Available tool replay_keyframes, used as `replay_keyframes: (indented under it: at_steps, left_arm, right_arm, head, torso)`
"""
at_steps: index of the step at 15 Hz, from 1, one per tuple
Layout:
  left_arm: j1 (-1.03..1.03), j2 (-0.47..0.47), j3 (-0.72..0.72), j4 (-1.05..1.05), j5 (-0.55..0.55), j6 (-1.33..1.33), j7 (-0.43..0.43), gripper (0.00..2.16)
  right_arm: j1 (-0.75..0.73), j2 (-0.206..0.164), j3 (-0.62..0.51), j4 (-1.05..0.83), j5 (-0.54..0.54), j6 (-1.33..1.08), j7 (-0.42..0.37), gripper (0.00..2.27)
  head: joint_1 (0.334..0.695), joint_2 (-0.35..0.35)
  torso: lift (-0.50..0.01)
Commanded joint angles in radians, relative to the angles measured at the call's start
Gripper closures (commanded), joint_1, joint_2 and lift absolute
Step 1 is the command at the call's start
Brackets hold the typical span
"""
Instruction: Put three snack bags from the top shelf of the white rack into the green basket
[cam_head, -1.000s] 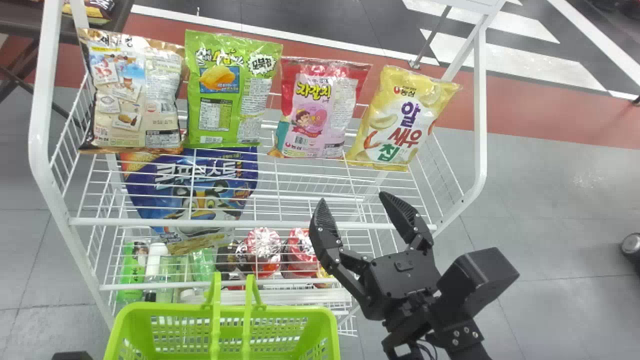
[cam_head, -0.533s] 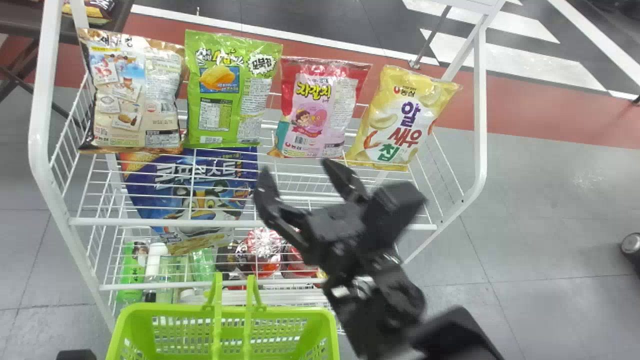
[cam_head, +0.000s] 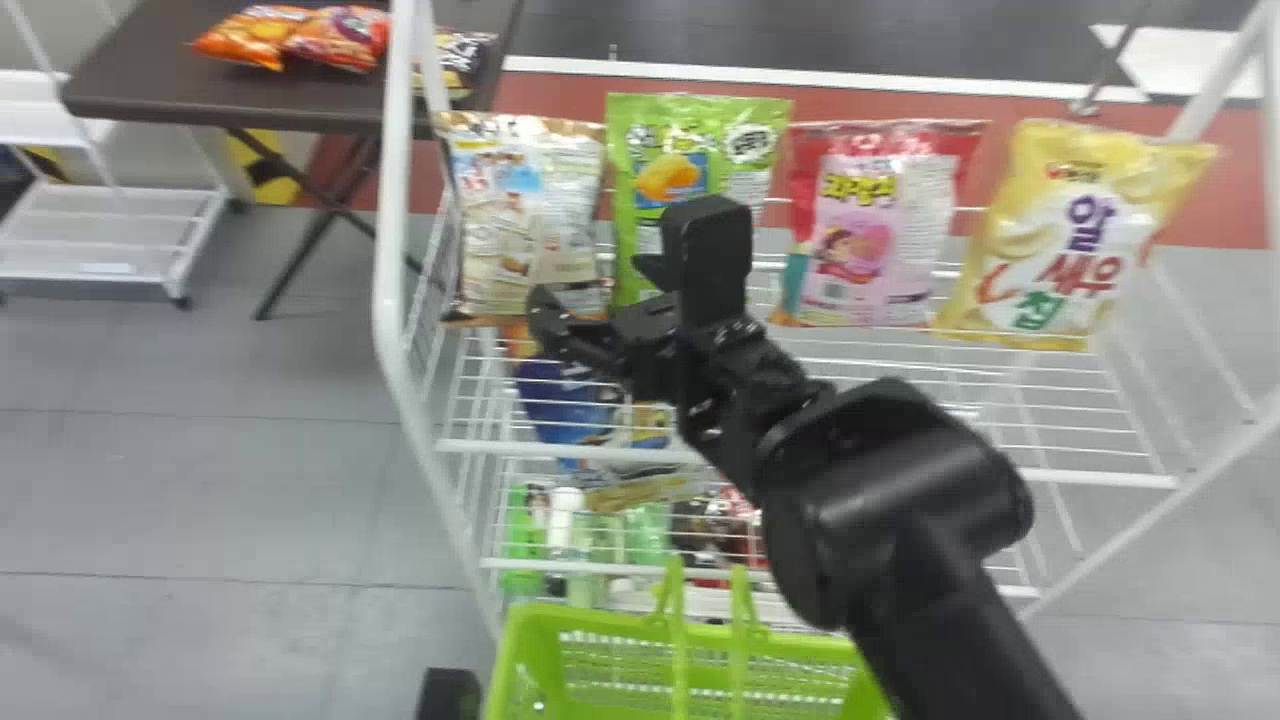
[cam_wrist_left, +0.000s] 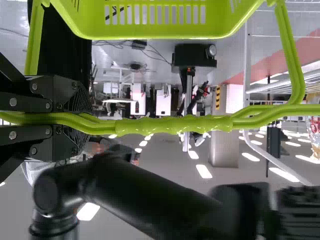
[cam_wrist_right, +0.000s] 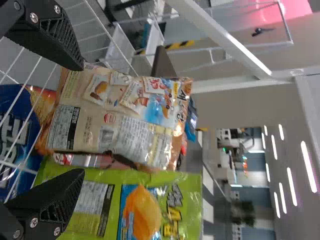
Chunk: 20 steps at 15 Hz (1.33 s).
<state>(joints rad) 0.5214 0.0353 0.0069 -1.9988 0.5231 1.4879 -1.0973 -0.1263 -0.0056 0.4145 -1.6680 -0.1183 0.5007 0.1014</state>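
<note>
Hovering, the spread right gripper (cam_head: 588, 278) faces the beige bag (cam_head: 505, 225)

In the head view, we lose the lower right of the green snack bag (cam_head: 632, 150) and part of the blue cereal bag (cam_head: 565, 405) behind the right arm (cam_head: 890, 500); our bottom edge cuts off the green basket (cam_head: 525, 650).
</note>
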Motion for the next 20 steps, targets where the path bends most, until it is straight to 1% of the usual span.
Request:
replay_keyframes:
  at_steps: [1, 3, 7, 8, 10, 11, 12, 13, 14, 15, 16, 17, 20]
  left_arm:
    - [-0.021, 0.001, 0.001, 0.017, 0.006, 0.003, -0.004, 2.15]
    - [-0.055, 0.018, -0.008, 0.035, 0.014, 0.009, -0.003, 2.15]
    - [-0.063, 0.044, -0.005, 0.043, 0.044, 0.009, -0.003, 2.15]
    - [-0.063, 0.049, -0.004, 0.044, 0.047, 0.009, -0.004, 2.15]
    - [-0.063, 0.054, 0.002, 0.049, 0.058, 0.006, -0.006, 2.15]
    - [-0.064, 0.055, 0.007, 0.054, 0.061, 0.006, -0.009, 2.15]
    - [-0.067, 0.055, 0.007, 0.057, 0.061, 0.006, -0.01, 2.15]
    - [-0.07, 0.055, 0.007, 0.06, 0.063, 0.006, -0.012, 2.15]
    - [-0.072, 0.055, 0.007, 0.063, 0.066, 0.006, -0.013, 2.15]
    - [-0.075, 0.055, 0.007, 0.067, 0.066, 0.006, -0.013, 2.15]
    - [-0.077, 0.055, 0.007, 0.069, 0.067, 0.006, -0.015, 2.15]
    - [-0.08, 0.055, 0.007, 0.069, 0.066, 0.006, -0.016, 2.15]
    - [-0.078, 0.055, 0.005, 0.069, 0.067, 0.006, -0.018, 2.15]
  right_arm:
    - [-0.067, 0.006, 0.007, 0.08, -0.012, -0.004, 0.014, 0.09]
    - [-0.09, 0.006, -0.006, 0.106, -0.023, -0.001, 0.063, 0.09]
    - [-0.188, 0.006, 0.001, 0.229, -0.04, -0.007, 0.115, 0.14]
    - [-0.217, 0.006, 0.003, 0.271, -0.041, -0.011, 0.126, 0.19]
    - [-0.263, 0.006, 0.006, 0.333, -0.087, -0.038, 0.146, 0.19]
    - [-0.291, 0.006, 0.009, 0.366, -0.09, -0.038, 0.169, 0.53]
    - [-0.311, 0.006, 0.015, 0.379, -0.09, -0.02, 0.181, 1.01]
    - [-0.326, 0.006, 0.02, 0.395, -0.089, 0.017, 0.196, 1.42]
    - [-0.342, 0.006, 0.02, 0.401, -0.089, 0.051, 0.208, 1.66]
    - [-0.348, 0.006, 0.017, 0.401, -0.081, 0.072, 0.235, 1.78]
    - [-0.348, 0.006, 0.01, 0.401, -0.083, 0.1, 0.259, 1.97]
    - [-0.345, 0.006, 0.009, 0.392, -0.081, 0.118, 0.274, 2.01]
    - [-0.293, 0.006, 0.018, 0.312, -0.064, 0.149, 0.281, 2.02]
  head:
    - [0.695, 0.025]
    - [0.695, 0.038]
    - [0.695, 0.048]
    - [0.695, 0.051]
    - [0.695, 0.056]
    - [0.695, 0.058]
    - [0.695, 0.066]
    - [0.695, 0.07]
    - [0.695, 0.073]
    - [0.695, 0.075]
    - [0.695, 0.076]
    - [0.695, 0.078]
    - [0.695, 0.083]
  torso:
    - [0.0]
    - [0.0]
    - [0.0]
    - [0.0]
    - [0.0]
    - [0.0]
    - [0.0]
    - [0.0]
    - [0.0]
    - [0.0]
    - [0.0]
    - [0.0]
    - [0.0]
